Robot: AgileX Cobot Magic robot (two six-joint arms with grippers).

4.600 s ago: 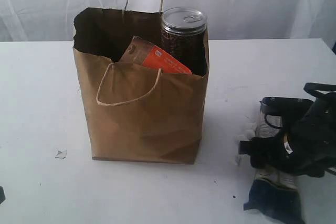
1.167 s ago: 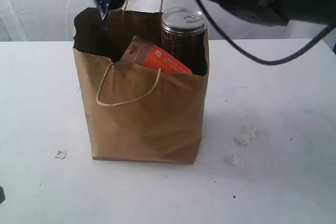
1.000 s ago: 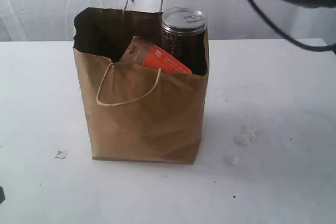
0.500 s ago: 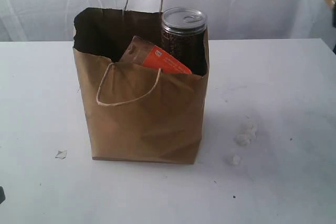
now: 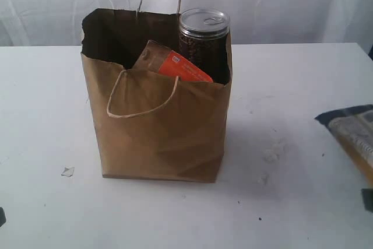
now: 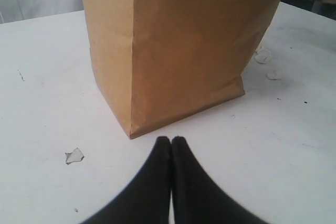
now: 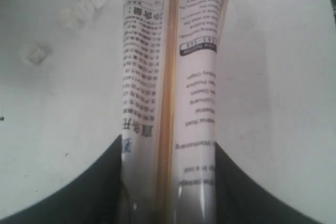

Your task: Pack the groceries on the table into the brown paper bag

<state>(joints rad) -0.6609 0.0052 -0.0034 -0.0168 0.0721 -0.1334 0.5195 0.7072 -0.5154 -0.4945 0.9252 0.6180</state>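
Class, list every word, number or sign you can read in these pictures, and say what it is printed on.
Nothing can be quoted.
Long pasta packet: barcode and columns of small print, too blurred to read.
Brown-orange pouch: white patch, too small to read.
Brown paper bag: no print shows.

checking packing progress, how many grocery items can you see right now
3. The dark pull-tab can and the brown-orange pouch stick out of the brown paper bag; the pasta packet is in the right gripper, right of the bag. More may be hidden inside.
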